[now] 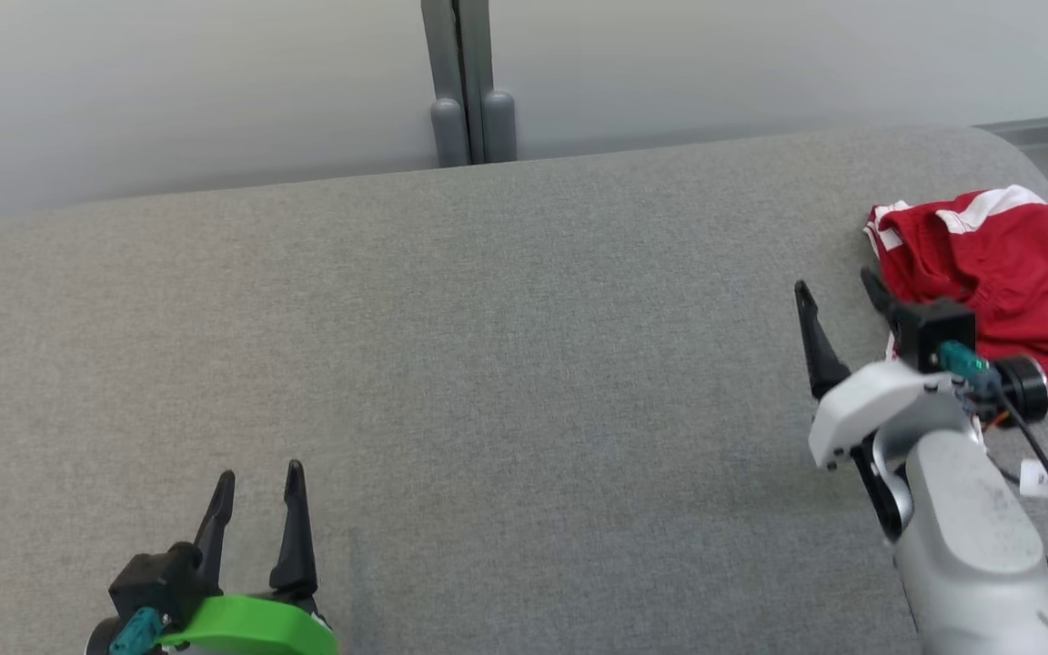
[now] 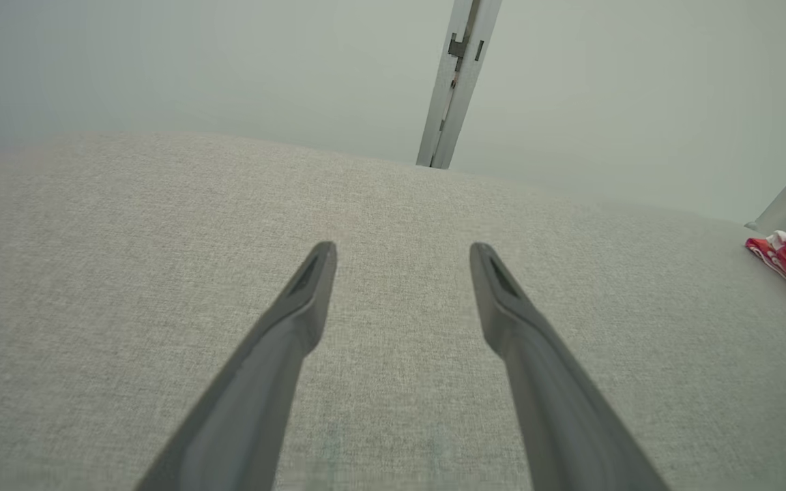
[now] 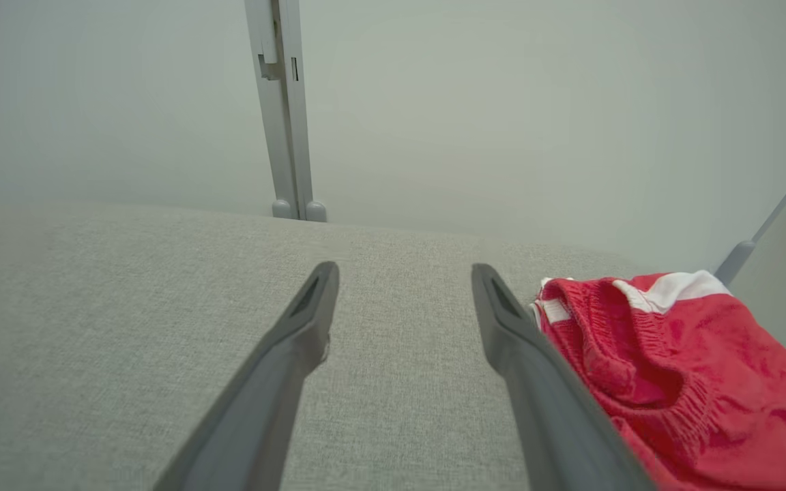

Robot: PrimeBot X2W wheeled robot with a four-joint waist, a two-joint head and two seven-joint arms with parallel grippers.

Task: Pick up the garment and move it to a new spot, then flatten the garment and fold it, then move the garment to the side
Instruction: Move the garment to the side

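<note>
You've got the red garment [image 1: 1006, 273] bunched on the tabletop [image 1: 488, 364], far-right edge, just beside & right of your R tool [image 1: 835, 282], fingers apart, empty. L tool [image 1: 260, 469] also apart, well away.

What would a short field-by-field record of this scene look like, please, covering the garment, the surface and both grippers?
garment: red with white trim, crumpled, lying at the far right of the surface
surface: grey woven fabric, wide and flat
left gripper: open, holding nothing, at the lower left, far from the garment
right gripper: open, holding nothing, just left of the garment; contact cannot be told
background: pale wall with a grey post
task stage: garment already set down at the side
</note>
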